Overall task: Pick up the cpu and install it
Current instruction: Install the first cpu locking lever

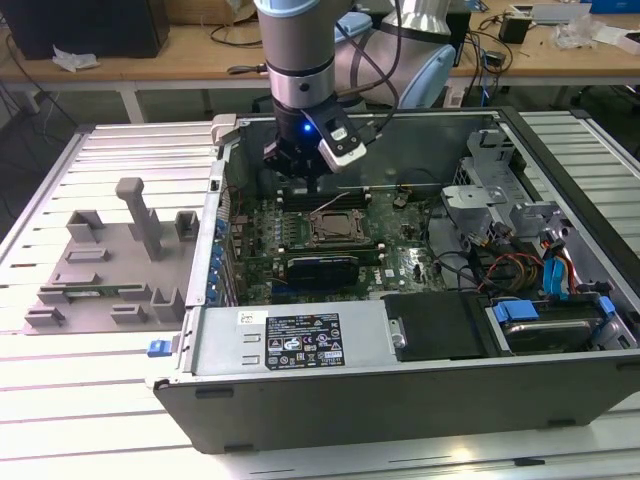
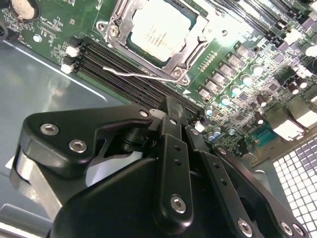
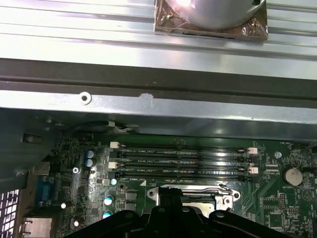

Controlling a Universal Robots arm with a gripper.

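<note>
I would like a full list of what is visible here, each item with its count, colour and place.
cpu: one, silvery, inside the socket.
socket: one, metal frame, on the motherboard.
memory slots: eight, black, beside the socket.
motherboard: one, green, inside the computer case.
computer case: one, grey, open, on the table.
tray: one, grey, at the exterior view's left of the case.
table: one, white, slatted, under everything.
arm: one, grey, over the case.
gripper: one, black, above the motherboard near the socket.
</note>
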